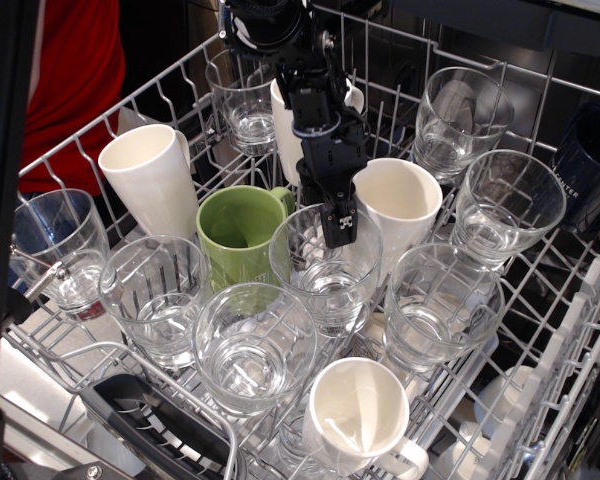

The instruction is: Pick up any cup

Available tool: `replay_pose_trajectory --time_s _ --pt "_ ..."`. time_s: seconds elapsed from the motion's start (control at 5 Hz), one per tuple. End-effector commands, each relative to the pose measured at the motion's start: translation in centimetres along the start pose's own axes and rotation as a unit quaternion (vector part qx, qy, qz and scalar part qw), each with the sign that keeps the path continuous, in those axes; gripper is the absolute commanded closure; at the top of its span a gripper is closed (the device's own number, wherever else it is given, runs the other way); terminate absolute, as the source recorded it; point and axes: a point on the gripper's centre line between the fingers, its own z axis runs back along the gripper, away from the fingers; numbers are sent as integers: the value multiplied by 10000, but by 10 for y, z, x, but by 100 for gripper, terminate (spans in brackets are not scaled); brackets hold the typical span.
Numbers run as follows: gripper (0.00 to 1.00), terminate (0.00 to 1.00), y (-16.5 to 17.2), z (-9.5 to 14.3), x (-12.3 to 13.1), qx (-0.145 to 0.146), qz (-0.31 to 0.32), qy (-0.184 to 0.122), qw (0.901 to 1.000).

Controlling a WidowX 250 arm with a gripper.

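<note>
Several clear glass cups stand upright in a wire dishwasher rack (pixel 572 338). My gripper (pixel 338 232) hangs from a black arm that comes down from the top centre. Its tip sits at the far rim of the middle cup (pixel 325 285), between the green mug (pixel 235 230) and a white mug (pixel 400 200). One finger (pixel 341 222) with a black-and-white marker shows at the rim, and the other is hidden behind it. I cannot tell whether the jaws grip the rim. Other cups stand in front (pixel 255 350), to the left (pixel 155 295) and to the right (pixel 435 300).
A tall white mug (pixel 150 175) stands at the left and another white mug (pixel 355 410) lies at the front. More glasses stand at the back (pixel 240 95) and right (pixel 505 205). A dark blue mug (pixel 590 160) sits at the far right. A person in red (pixel 75 70) stands at the back left.
</note>
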Motion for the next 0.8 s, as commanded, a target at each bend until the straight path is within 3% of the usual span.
replay_pose_trajectory --time_s 0.0,0.6 --pt "100 0 9 12 2 64 -41 -99 9999" --pt "100 0 16 53 9 -305 166 -249 9991"
